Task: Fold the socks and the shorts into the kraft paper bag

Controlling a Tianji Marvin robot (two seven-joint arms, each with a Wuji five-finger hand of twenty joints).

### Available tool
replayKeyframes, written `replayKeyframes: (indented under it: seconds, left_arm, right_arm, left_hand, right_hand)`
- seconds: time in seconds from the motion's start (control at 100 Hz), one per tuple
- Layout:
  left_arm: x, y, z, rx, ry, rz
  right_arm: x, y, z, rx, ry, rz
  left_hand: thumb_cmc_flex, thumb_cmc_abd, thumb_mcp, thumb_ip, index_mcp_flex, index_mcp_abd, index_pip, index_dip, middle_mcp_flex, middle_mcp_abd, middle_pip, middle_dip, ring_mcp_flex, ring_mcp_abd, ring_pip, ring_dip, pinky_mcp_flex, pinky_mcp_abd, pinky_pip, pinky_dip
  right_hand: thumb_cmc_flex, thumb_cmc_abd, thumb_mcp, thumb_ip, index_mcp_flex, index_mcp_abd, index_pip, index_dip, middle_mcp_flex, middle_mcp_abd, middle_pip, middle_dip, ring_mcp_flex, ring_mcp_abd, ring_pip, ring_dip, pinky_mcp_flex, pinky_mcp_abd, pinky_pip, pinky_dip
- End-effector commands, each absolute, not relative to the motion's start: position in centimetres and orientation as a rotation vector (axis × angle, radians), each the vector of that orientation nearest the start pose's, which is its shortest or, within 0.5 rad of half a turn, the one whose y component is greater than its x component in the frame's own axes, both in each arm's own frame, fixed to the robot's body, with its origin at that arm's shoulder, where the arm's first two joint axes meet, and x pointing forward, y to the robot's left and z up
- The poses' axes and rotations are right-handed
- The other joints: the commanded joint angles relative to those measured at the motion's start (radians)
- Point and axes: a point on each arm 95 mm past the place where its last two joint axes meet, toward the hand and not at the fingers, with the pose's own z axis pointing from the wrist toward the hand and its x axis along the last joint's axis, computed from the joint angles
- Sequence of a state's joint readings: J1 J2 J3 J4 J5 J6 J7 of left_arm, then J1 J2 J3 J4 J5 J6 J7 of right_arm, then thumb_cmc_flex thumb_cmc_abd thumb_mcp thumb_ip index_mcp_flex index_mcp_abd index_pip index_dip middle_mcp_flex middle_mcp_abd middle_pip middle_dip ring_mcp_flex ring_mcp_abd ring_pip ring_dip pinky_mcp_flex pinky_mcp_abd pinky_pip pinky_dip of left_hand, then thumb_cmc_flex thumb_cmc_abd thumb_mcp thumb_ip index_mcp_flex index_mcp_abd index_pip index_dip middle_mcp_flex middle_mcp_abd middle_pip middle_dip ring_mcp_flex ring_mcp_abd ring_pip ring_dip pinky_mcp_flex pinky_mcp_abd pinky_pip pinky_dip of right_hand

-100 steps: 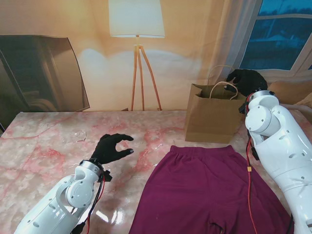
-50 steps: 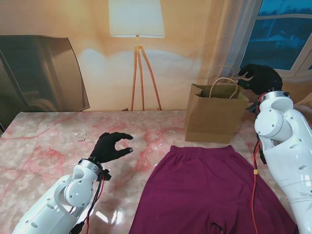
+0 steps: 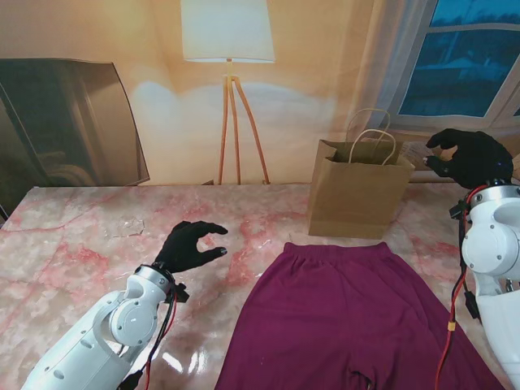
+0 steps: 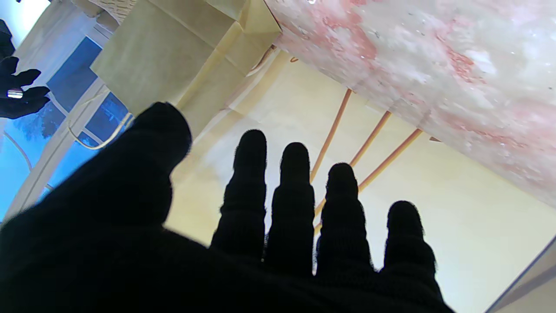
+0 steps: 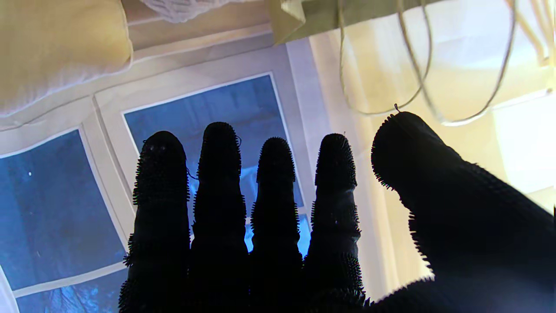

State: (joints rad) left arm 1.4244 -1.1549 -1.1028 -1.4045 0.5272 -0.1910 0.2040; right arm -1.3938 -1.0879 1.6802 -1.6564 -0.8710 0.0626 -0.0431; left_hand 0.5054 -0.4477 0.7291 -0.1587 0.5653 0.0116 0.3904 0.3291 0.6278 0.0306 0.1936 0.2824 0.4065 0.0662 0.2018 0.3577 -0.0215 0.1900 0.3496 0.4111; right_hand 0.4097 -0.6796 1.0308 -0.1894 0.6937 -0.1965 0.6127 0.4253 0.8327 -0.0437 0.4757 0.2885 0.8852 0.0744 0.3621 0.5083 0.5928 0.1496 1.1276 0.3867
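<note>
Maroon shorts [image 3: 349,313] lie flat on the marble table [image 3: 73,236], waistband toward the kraft paper bag [image 3: 357,188], which stands upright and open at the far side with white cord handles. The bag [image 4: 173,56] also shows in the left wrist view, and its handles [image 5: 391,74] in the right wrist view. My left hand [image 3: 188,245], in a black glove, hovers over the table left of the shorts, fingers apart and holding nothing. The right hand [image 3: 473,157] is raised to the right of the bag, open and empty. No socks are visible.
A floor lamp [image 3: 229,89] stands behind the table against the wall. A dark screen [image 3: 69,122] leans at the far left. A window [image 3: 463,57] and a cushion are at the far right. A small clear scrap [image 3: 123,227] lies on the table's left.
My right hand has moved from above the bag's mouth out to the right of the bag, with the arm swinging right. The left hand has barely shifted.
</note>
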Motion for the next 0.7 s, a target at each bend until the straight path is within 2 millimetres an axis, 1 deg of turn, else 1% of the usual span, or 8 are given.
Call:
replayKeyframes:
  seconds: [0.0, 0.12, 0.22, 0.24, 0.29, 0.43, 0.53, 0.69]
  left_arm:
    - [42.9, -3.4, -33.1, -1.478, 1.204, -1.993]
    - [42.7, -4.4, -33.6, -1.461, 1.237, -2.011]
    - [42.6, -5.3, -33.9, -1.44, 1.285, -2.056]
    - [42.6, -5.6, -34.0, -1.437, 1.296, -2.062]
    - [42.7, -6.1, -34.1, -1.426, 1.326, -2.073]
    - [43.1, -8.0, -34.6, -1.388, 1.397, -2.111]
    - [43.4, -9.4, -35.0, -1.369, 1.474, -2.112]
    - [43.5, -11.4, -36.1, -1.376, 1.643, -2.092]
  right_arm:
    - [44.6, -17.0, -15.4, 1.151, 0.806, 1.44]
    - [42.8, -16.5, -16.8, 1.156, 0.819, 1.454]
    - [41.5, -16.1, -17.9, 1.165, 0.827, 1.468]
    - [41.3, -16.0, -18.1, 1.165, 0.83, 1.47]
    - [40.7, -15.8, -18.5, 1.166, 0.841, 1.472]
    - [39.6, -15.3, -19.5, 1.182, 0.863, 1.483]
    - [39.0, -14.9, -20.1, 1.184, 0.88, 1.486]
    - [38.5, -14.4, -21.0, 1.189, 0.907, 1.493]
  left_hand:
    - [-0.018, 0.045, 0.003, 0.063, 0.0, -0.004, -0.008, -0.003, -0.039, 0.014, -0.011, -0.008, -0.018, -0.021, -0.011, -0.004, -0.017, 0.007, 0.007, -0.012]
    - [-0.025, 0.152, -0.047, 0.085, 0.01, -0.008, -0.008, -0.003, -0.031, 0.015, -0.012, -0.008, -0.012, -0.022, -0.007, 0.0, -0.021, 0.029, 0.029, -0.016]
    - [0.009, 0.215, -0.101, 0.085, 0.026, -0.006, -0.009, -0.004, -0.023, 0.025, -0.012, -0.007, -0.011, -0.035, -0.009, -0.001, -0.019, -0.002, 0.025, -0.032]
    - [0.015, 0.224, -0.106, 0.086, 0.028, -0.008, -0.009, -0.004, -0.018, -0.001, -0.01, -0.007, -0.015, -0.036, -0.011, -0.002, -0.029, -0.007, 0.021, -0.035]
    - [0.043, 0.248, -0.135, 0.086, 0.035, -0.024, -0.004, -0.001, -0.017, -0.016, -0.012, -0.008, -0.031, -0.044, -0.015, -0.007, -0.04, -0.018, -0.032, -0.067]
    - [0.088, 0.282, -0.162, 0.085, 0.048, -0.03, 0.005, 0.002, -0.016, -0.033, -0.01, -0.011, -0.051, -0.064, -0.02, -0.011, -0.054, -0.048, -0.095, -0.069]
    - [0.096, 0.32, -0.214, 0.085, 0.044, -0.029, -0.003, -0.008, -0.028, -0.039, -0.01, -0.017, -0.091, -0.079, -0.028, -0.023, -0.054, -0.076, -0.22, -0.071]
    - [0.131, 0.426, -0.394, 0.102, 0.044, -0.025, -0.031, -0.017, -0.04, -0.042, -0.021, -0.022, -0.155, -0.094, -0.046, -0.039, -0.019, -0.104, -0.352, -0.193]
  right_hand:
    - [-0.031, 0.013, -0.014, 0.042, -0.035, 0.01, -0.029, 0.014, -0.018, -0.014, -0.018, -0.018, -0.024, -0.009, -0.024, -0.027, -0.016, -0.022, -0.022, 0.038]
    - [-0.036, 0.017, -0.017, 0.043, -0.034, 0.009, -0.033, 0.015, -0.019, -0.012, -0.025, -0.021, -0.027, -0.008, -0.029, -0.031, -0.017, -0.023, -0.026, 0.039]
    - [-0.038, 0.02, -0.019, 0.044, -0.031, 0.01, -0.036, 0.016, -0.019, -0.011, -0.028, -0.021, -0.027, -0.008, -0.031, -0.033, -0.019, -0.023, -0.03, 0.04]
    - [-0.04, 0.023, -0.02, 0.044, -0.029, 0.011, -0.036, 0.016, -0.018, -0.012, -0.028, -0.021, -0.027, -0.007, -0.03, -0.033, -0.018, -0.023, -0.03, 0.041]
    - [-0.046, 0.029, -0.023, 0.045, -0.026, 0.008, -0.038, 0.017, -0.016, -0.013, -0.031, -0.023, -0.026, -0.012, -0.032, -0.034, -0.014, -0.024, -0.029, 0.042]
    - [-0.049, 0.037, -0.026, 0.048, -0.022, 0.008, -0.041, 0.019, -0.005, -0.012, -0.04, -0.027, -0.023, -0.011, -0.04, -0.041, -0.014, -0.023, -0.033, 0.042]
    - [-0.056, 0.042, -0.027, 0.049, -0.023, 0.006, -0.043, 0.02, -0.005, -0.011, -0.038, -0.026, -0.021, -0.011, -0.038, -0.041, -0.013, -0.023, -0.033, 0.044]
    - [-0.062, 0.051, -0.029, 0.051, -0.022, 0.004, -0.043, 0.022, -0.006, -0.011, -0.034, -0.021, -0.022, -0.008, -0.034, -0.039, -0.013, -0.024, -0.032, 0.046]
